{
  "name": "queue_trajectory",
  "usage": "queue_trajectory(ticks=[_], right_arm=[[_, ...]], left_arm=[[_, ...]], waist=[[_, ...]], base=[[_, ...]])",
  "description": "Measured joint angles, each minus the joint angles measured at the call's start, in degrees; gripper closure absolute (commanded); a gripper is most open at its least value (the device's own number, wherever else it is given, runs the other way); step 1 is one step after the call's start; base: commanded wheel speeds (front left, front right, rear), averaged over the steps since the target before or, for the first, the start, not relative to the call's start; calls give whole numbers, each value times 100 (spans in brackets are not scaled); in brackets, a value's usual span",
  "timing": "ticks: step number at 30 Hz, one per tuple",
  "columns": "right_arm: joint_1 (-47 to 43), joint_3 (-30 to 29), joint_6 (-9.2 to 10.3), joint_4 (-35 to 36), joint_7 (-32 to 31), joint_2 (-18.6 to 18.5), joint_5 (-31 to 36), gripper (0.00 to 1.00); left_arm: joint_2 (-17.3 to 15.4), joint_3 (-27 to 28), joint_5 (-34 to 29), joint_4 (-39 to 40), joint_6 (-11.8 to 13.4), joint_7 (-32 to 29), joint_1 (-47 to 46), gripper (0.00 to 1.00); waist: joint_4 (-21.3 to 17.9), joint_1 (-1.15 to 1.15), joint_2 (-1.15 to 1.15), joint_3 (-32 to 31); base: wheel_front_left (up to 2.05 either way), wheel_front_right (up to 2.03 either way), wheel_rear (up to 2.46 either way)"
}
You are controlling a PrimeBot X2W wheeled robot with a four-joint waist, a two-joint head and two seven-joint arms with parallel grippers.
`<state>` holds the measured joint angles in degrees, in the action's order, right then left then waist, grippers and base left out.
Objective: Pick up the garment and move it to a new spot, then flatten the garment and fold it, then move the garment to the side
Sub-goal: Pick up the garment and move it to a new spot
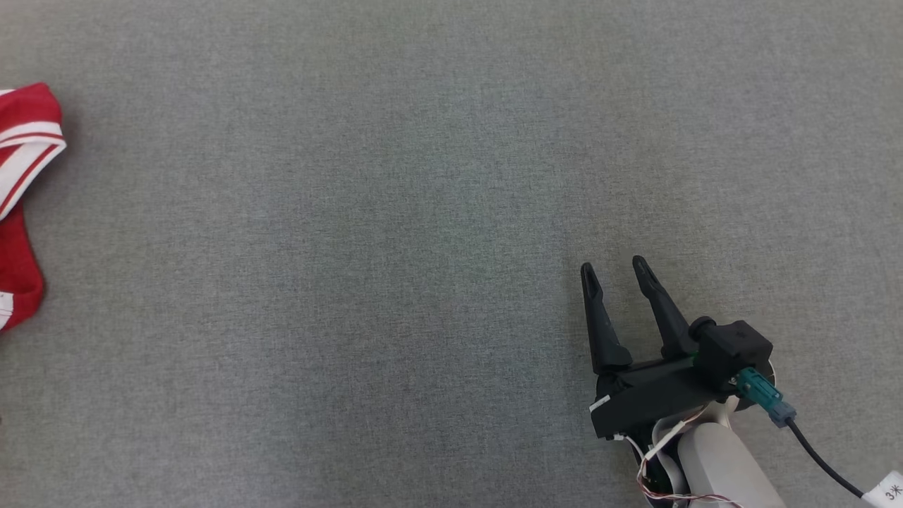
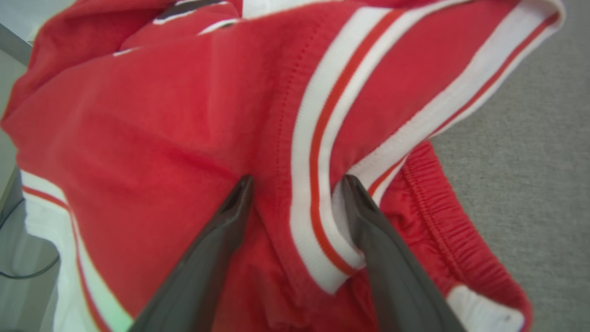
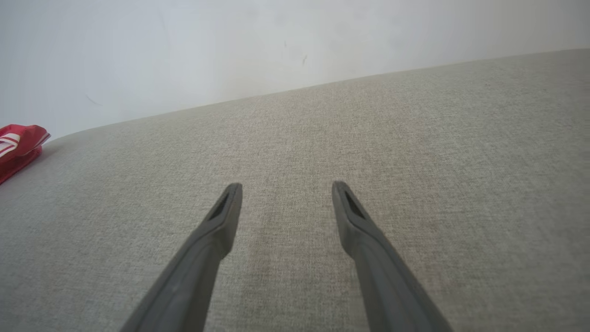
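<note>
- Red shorts [image 1: 21, 204] bunched on bench [image 1: 423, 212], well left of R end effector [image 1: 613, 264], which is open w/ nothing in it.
- L end effector [image 2: 298, 179] open, astride a striped fold.
- Risk: shallow pinch, so the fold prob. slips out on lift.

The right gripper [image 3: 286, 186] hangs low over a grey woven tabletop cloth [image 3: 415, 138], its 2 dark fingers [image 3: 216, 230] spread well apart, with the bare weave showing in the gap between them. At the far left edge, well apart from the gripper, lies a corner of the red garment [image 3: 18, 143] with white stripes, possibly bunched up. A pale wall [image 3: 276, 41] with a few faint marks rises behind the surface.
</note>
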<state>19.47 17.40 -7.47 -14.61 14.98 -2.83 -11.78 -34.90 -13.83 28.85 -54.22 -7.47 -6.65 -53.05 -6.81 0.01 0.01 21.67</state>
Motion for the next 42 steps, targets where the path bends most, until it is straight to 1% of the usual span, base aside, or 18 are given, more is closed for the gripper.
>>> queue_trajectory(ticks=[1,2,3,5,8,12,16,21,25,31,36,42], right_arm=[[0,-11,0,3,0,0,1,0],[-1,-26,0,5,0,-2,10,0],[-2,-38,0,5,0,-2,15,0],[-3,-54,0,4,0,0,20,0],[-7,-69,0,-8,1,-2,41,0],[-27,-88,0,-53,1,-1,42,0],[-122,-89,0,-81,14,0,13,0],[-251,-60,0,-126,14,0,-73,0],[-318,-53,0,-148,15,0,-133,0],[-395,-62,0,-132,14,0,-192,0],[-417,-90,0,-113,15,0,-236,0],[-383,-77,0,-89,15,-1,-287,0]], left_arm=[[8,-25,-3,-89,0,4,-18,22],[14,-62,-5,-130,0,57,-32,67],[16,-103,-21,-159,0,159,-53,100],[27,-197,-36,-247,0,213,-124,100],[22,-305,-124,-333,0,499,-201,100],[19,-416,-282,-256,0,1085,-446,100],[13,-612,-383,-46,0,1555,-668,100],[42,-872,-366,408,0,1790,-1001,100],[46,-1113,-335,945,0,1751,-1198,100],[51,-1402,-175,1963,0,1427,-1310,100],[168,-1521,-1,2830,19,1169,-1284,100],[480,-1672,80,3705,214,954,-1121,100]], waist=[[-11,0,0,9],[-15,0,0,13],[-12,-1,0,10],[-1,0,0,-9],[34,-1,0,-60],[106,0,-1,-179],[198,-1,-1,-360],[321,-1,-1,-646],[404,-1,-1,-881],[437,-2,-2,-1100],[282,-1,-1,-1123],[-16,-2,-1,-1117]], base=[[0,0,0],[0,0,0],[0,0,0],[0,0,0],[0,0,0],[0,0,0],[0,0,0],[0,0,0],[0,0,0],[0,0,0],[0,0,0],[0,0,0]])
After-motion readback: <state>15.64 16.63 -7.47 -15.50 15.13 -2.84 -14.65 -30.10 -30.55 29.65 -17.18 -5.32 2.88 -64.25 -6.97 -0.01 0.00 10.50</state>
